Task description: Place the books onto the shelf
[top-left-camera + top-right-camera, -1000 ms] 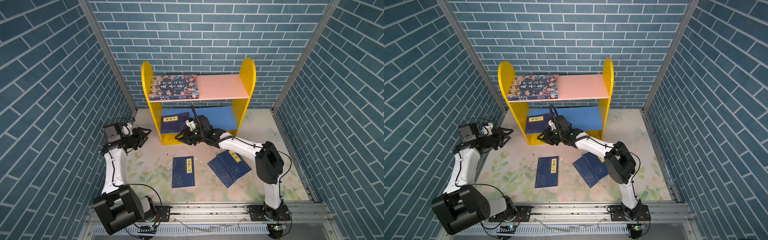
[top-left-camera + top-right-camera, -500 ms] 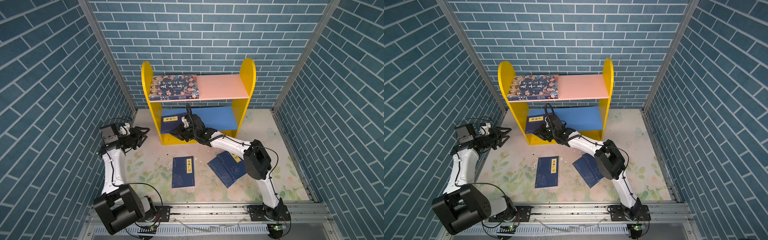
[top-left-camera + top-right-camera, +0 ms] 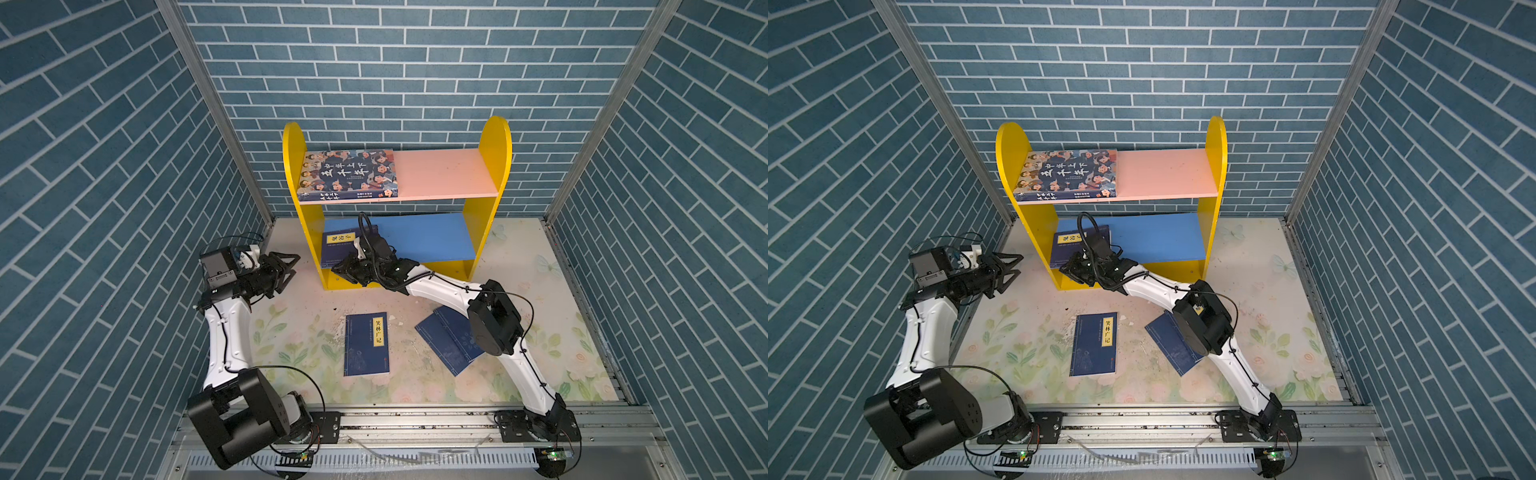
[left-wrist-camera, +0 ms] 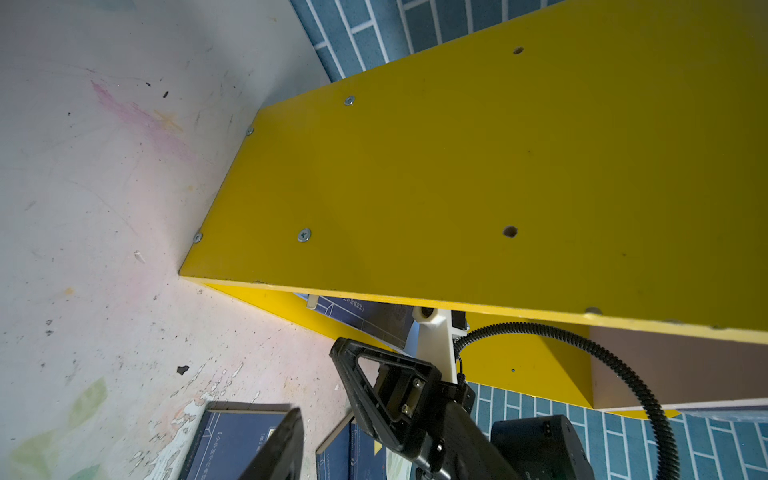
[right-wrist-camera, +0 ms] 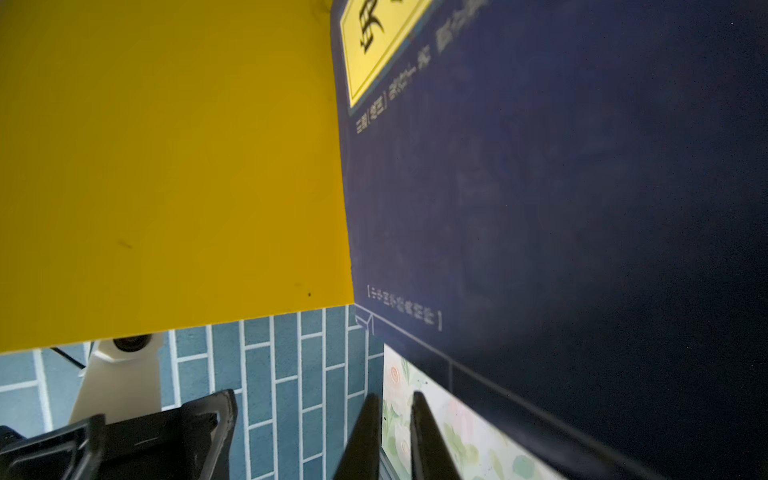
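Top views, L to R: the left end effector is seen off to the L of the shelf, above the worktop. Its fingers are held apart, w/ nothing btwn them. In the left wrist view most of the frame is filled by the outer face of the yellow side panel.

Next comes the shelf itself, set near the back wall. On the pink upper board the thick book is laid flat at the L end, against the L side panel. On the blue lower board one thin navy book is laid flat, also at the L end and beside that panel. Its front edge is seen sticking out a bit past the board. The right end effector is placed at that front edge. In the right wrist view this end effector is shown w/ fingers brought nearly together, w/ only a slim gap, and nothing is seen clamped btwn them. The book's cover is seen just beside; contact can't be told.

Further R, on the worktop in front of the shelf, a third thin book is laid flat, label up. Just R of it, but apart, two more navy books are overlapped and askew, partly covered by the R arm.
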Controlling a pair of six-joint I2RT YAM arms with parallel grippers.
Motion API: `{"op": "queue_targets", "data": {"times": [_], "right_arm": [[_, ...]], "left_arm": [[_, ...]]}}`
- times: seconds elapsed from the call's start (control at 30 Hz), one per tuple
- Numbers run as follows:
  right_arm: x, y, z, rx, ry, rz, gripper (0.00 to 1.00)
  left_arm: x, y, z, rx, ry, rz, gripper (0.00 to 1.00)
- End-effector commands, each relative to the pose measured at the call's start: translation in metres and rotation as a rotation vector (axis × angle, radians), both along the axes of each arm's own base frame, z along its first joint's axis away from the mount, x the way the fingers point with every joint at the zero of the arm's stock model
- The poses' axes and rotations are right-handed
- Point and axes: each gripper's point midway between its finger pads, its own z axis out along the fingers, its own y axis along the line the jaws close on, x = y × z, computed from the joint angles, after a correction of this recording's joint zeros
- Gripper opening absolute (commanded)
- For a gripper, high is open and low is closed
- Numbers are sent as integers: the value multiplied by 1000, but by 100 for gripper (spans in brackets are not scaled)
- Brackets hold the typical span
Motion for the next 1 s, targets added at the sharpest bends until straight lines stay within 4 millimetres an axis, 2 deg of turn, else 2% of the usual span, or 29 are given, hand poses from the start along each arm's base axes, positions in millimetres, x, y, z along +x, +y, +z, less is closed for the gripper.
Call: {"op": "queue_targets", "data": {"times": [0.0, 0.4, 0.6, 0.97], "right_arm": [[0, 8, 10, 22, 10, -20, 16], [5, 19, 8, 24, 13, -9, 16], [2, 18, 11, 18, 10, -3, 16], [4, 22, 3, 6, 21, -1, 16]], "left_arm": [[-2, -1, 2, -1, -20, -7, 56], [-3, -1, 1, -16, -16, -6, 57], [-3, 0, 2, -19, -19, -7, 57], [-3, 0, -1, -30, -11, -5, 57]]}}
